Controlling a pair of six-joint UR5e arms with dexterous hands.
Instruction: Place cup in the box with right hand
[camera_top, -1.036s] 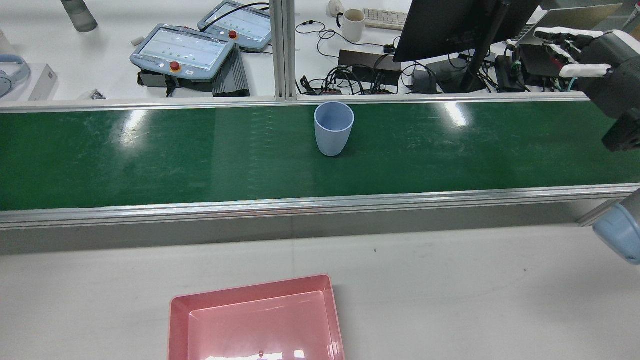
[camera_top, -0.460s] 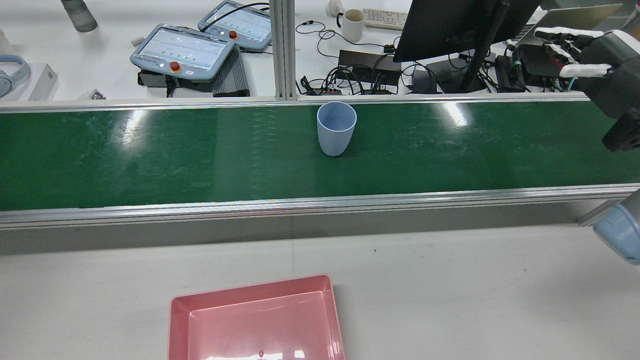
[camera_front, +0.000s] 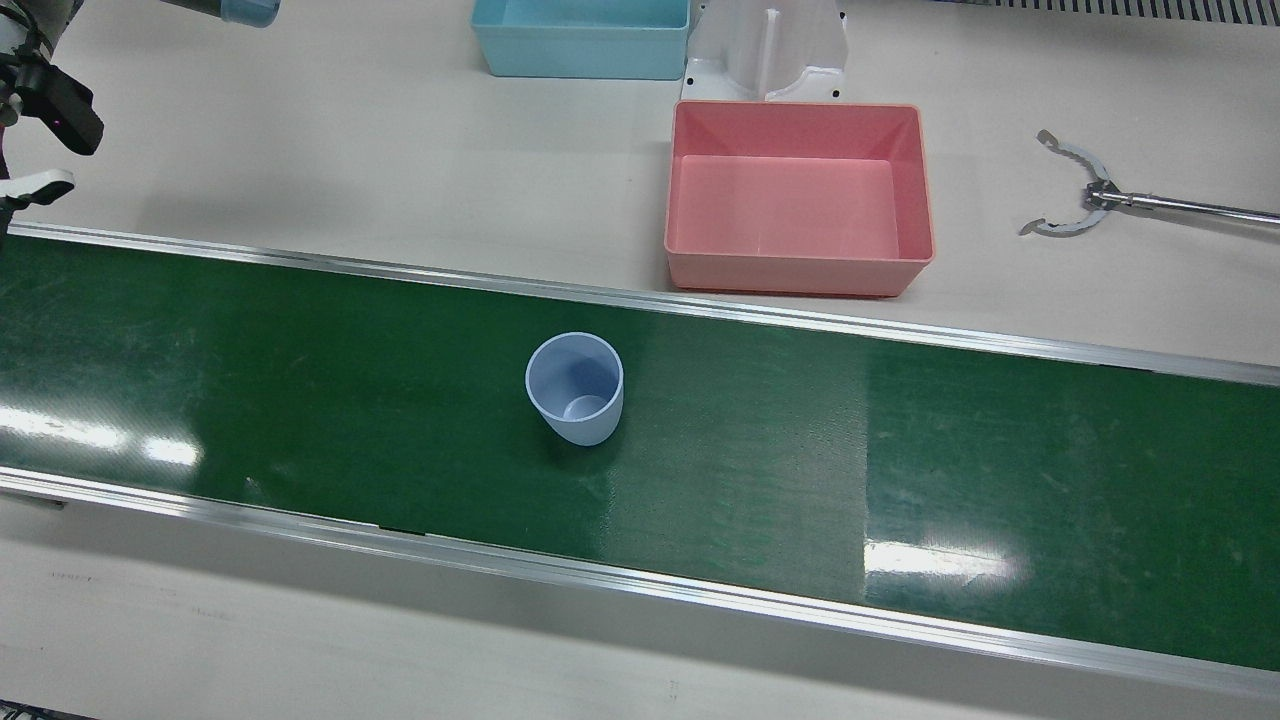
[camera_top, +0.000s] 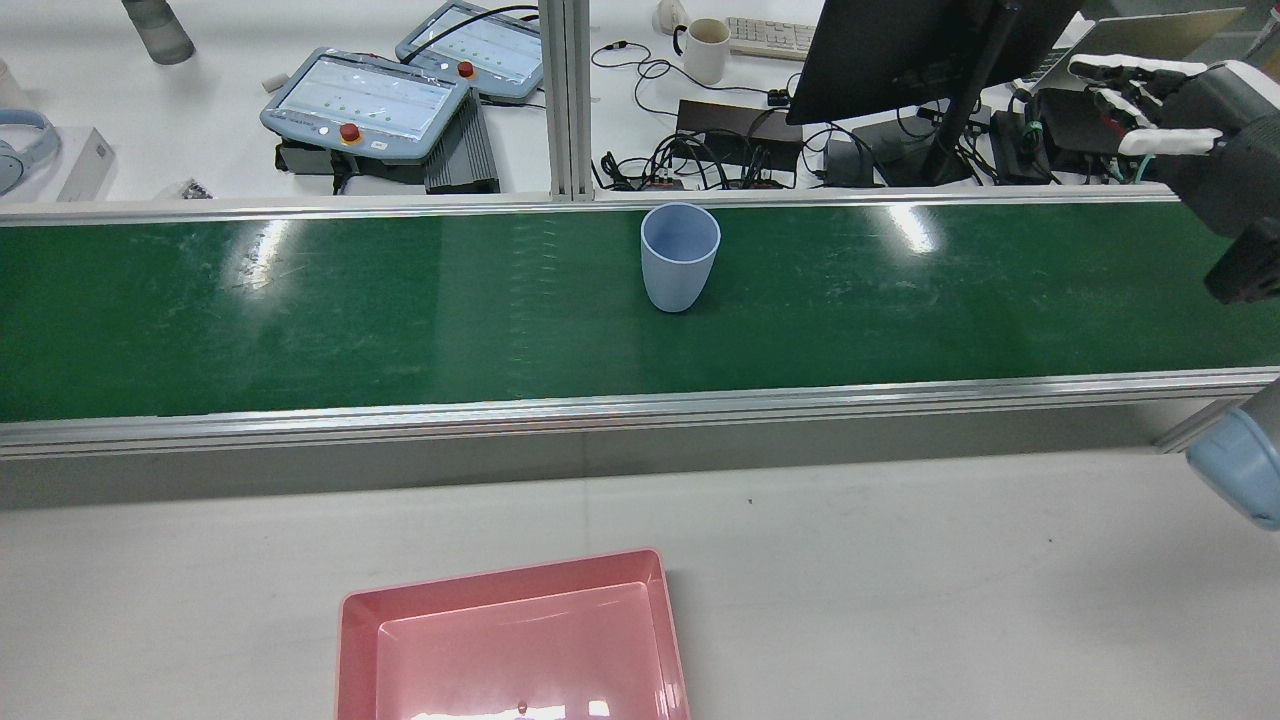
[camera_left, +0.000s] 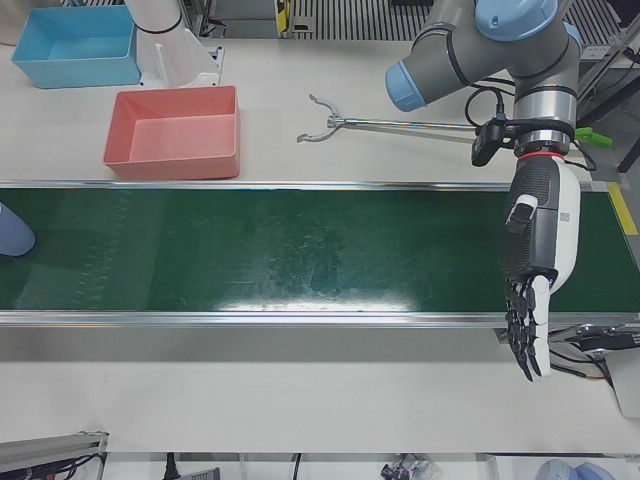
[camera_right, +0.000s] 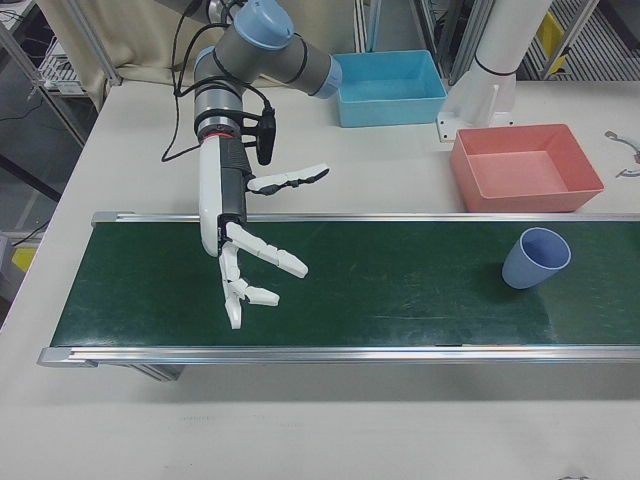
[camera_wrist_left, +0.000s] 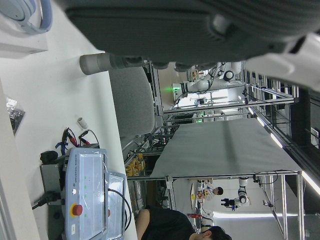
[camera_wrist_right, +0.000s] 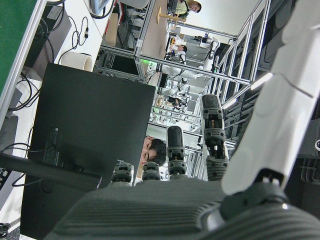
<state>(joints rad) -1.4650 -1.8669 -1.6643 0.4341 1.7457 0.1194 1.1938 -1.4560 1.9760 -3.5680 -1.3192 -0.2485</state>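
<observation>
Cup (camera_top: 680, 257) has drifted right along the belt (camera_top: 300, 310).

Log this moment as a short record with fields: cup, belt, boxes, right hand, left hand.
cup: blue cup, upright on the belt, nothing touching it
belt: green belt
boxes: pink box and blue box on the table beside the belt, both empty
right hand: right hand open, over the belt, well apart from the cup
left hand: left hand open, over the belt's other end

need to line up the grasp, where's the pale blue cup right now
The pale blue plastic cup stands upright on the green conveyor belt, mid-belt in the front view, left of and nearer the camera than the pink rectangular box.
</observation>
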